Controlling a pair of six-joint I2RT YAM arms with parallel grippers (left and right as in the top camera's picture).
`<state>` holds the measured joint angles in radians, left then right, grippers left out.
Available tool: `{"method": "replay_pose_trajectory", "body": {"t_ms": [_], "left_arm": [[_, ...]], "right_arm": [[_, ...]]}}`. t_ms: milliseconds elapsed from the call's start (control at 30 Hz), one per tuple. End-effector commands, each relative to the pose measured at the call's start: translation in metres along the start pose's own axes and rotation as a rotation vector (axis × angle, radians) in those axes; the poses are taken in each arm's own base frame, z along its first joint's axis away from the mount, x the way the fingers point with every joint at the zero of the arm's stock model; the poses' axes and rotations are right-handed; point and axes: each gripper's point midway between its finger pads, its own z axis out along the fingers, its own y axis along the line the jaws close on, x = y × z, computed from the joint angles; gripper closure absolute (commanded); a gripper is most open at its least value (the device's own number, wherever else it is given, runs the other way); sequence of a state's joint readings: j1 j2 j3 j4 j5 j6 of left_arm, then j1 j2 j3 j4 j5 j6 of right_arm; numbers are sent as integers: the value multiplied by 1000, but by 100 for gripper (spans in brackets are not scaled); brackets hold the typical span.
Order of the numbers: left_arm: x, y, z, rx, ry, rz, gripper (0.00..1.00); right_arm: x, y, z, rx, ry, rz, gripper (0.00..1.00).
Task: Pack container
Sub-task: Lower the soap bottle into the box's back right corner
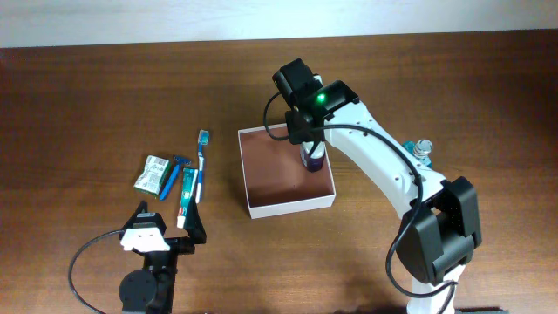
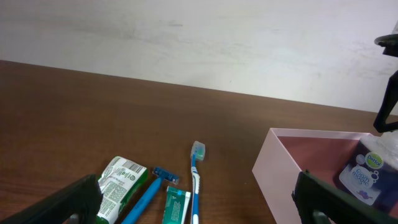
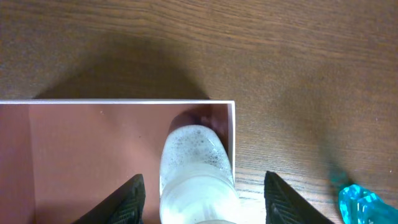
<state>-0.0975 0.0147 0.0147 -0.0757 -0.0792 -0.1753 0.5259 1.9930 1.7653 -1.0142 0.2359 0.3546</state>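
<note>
Right hand (image 3: 200, 205) half open, fingers (image 3: 134, 199) either side of a bottle (image 3: 196, 168) standing upright inside the box (image 1: 270, 174), by its 3 o'clock wall. Box at centre of table (image 1: 87, 105). Left hand (image 1: 167, 224) spread wide, at 7 o'clock. Toothbrush (image 1: 200, 166) and green packet (image 1: 154, 173) at 9 o'clock of box.
</note>
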Motion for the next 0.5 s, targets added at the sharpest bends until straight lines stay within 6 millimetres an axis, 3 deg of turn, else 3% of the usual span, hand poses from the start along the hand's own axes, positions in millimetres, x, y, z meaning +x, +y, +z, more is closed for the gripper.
{"method": "replay_pose_trajectory", "body": {"t_ms": [0, 133, 233, 367, 433, 467], "left_arm": [[0, 2, 0, -8, -6, 16, 1], [0, 2, 0, -9, -6, 16, 0], [0, 2, 0, -8, -6, 16, 1], [0, 2, 0, -8, -6, 16, 1], [0, 2, 0, -8, -6, 16, 1], [0, 2, 0, -8, -6, 16, 1]], "right_arm": [[-23, 1, -24, -29, -78, -41, 46], [-44, 2, -48, -44, -148, -106, 46], [-62, 1, -79, -60, -217, -126, 49], [-69, -6, -124, -79, -262, -114, 79], [-58, -7, -138, -103, -226, -125, 93], [-43, -7, -142, -129, -166, -141, 96]]}}
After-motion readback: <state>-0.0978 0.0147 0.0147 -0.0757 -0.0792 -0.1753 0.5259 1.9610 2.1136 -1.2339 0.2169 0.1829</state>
